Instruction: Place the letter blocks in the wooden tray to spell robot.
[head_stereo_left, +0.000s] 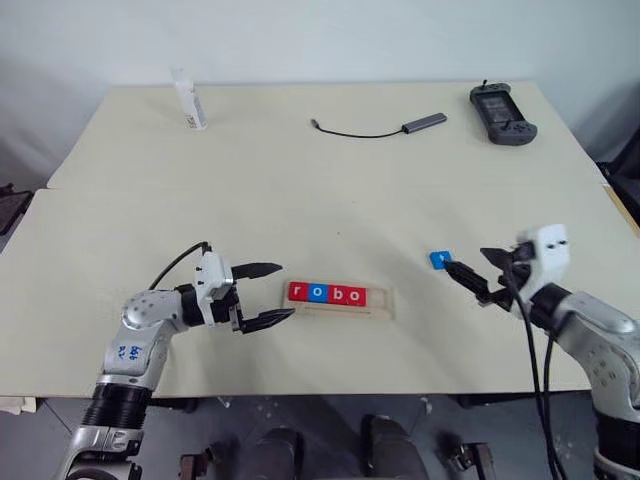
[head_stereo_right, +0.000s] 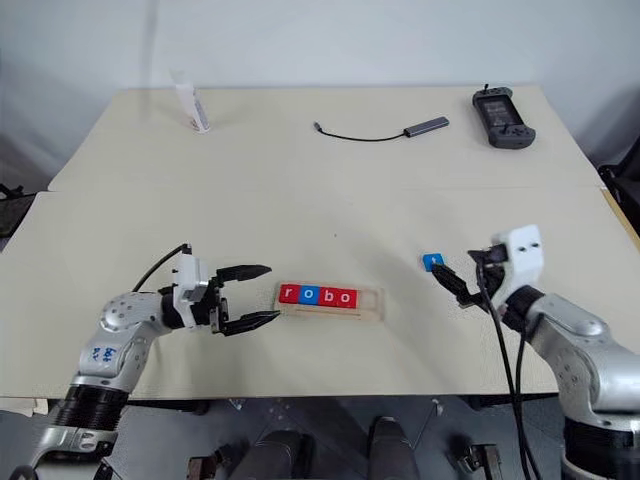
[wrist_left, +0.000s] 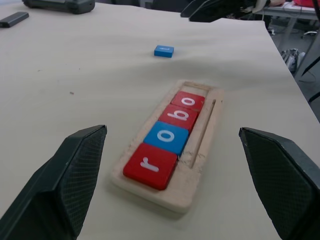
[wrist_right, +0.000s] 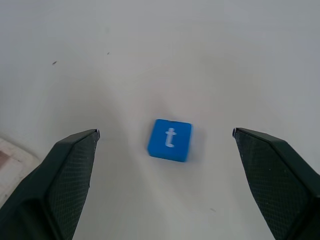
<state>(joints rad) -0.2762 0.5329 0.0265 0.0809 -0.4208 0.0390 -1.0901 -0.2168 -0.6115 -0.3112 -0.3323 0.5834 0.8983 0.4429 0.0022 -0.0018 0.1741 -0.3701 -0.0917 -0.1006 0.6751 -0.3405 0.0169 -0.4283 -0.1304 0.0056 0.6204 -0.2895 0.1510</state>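
Already, you had four letter blocks (head_stereo_left: 326, 294) spelling "robo" in the wooden tray (head_stereo_left: 385, 306). The blue t block (wrist_right: 170, 139) lay loose on the counter (head_stereo_left: 300, 190), between your right end effector's (head_stereo_left: 481, 276) wide-open, empty fingers. Your left end effector (head_stereo_left: 265, 293) hung open and empty beside the tray.

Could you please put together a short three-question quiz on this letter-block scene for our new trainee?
1. True or false: the wooden tray already holds four blocks reading r, o, b, o.
2. Which letter is on the loose blue block on the table? A) b B) t C) r
3. Fill in: the right hand is ____ and near the loose block, not holding it.

Key: 1 true; 2 B; 3 open. The left hand is also open, beside the tray's r end.
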